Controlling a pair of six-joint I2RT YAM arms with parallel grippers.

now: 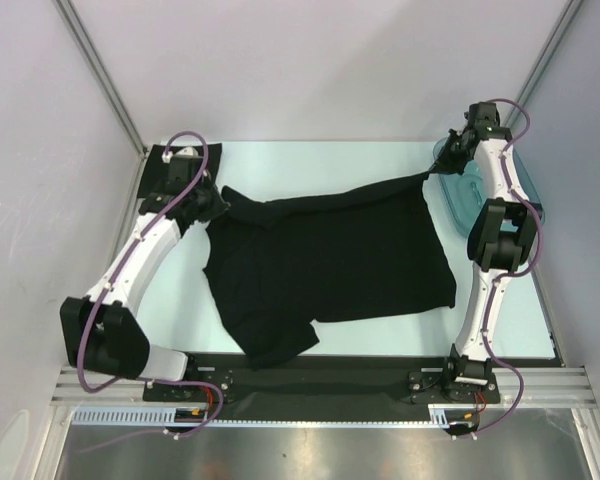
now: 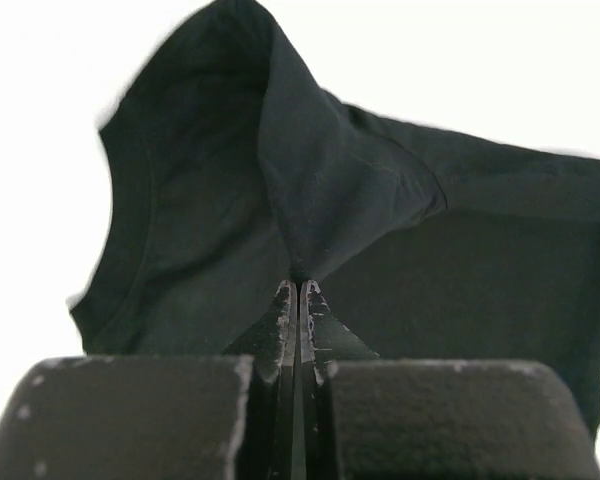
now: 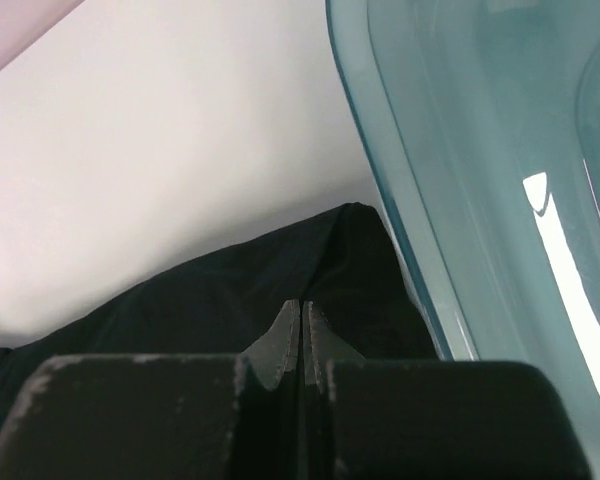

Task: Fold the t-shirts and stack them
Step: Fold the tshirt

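A black t-shirt (image 1: 330,260) lies spread across the middle of the pale table, one sleeve bunched near the front edge. My left gripper (image 1: 218,203) is shut on its far left corner. In the left wrist view the cloth (image 2: 320,170) rises in a peaked fold out of the left gripper (image 2: 298,287), whose jaws are pressed together. My right gripper (image 1: 437,170) is shut on the far right corner, which is pulled into a point. In the right wrist view black cloth (image 3: 280,270) runs into the right gripper (image 3: 300,305), jaws together.
A translucent teal tray (image 1: 465,195) stands at the back right, partly behind the right arm, and its rim (image 3: 410,200) lies just right of the held corner. A black patch (image 1: 162,165) sits at the far left corner under the left arm. Frame posts and walls border the table.
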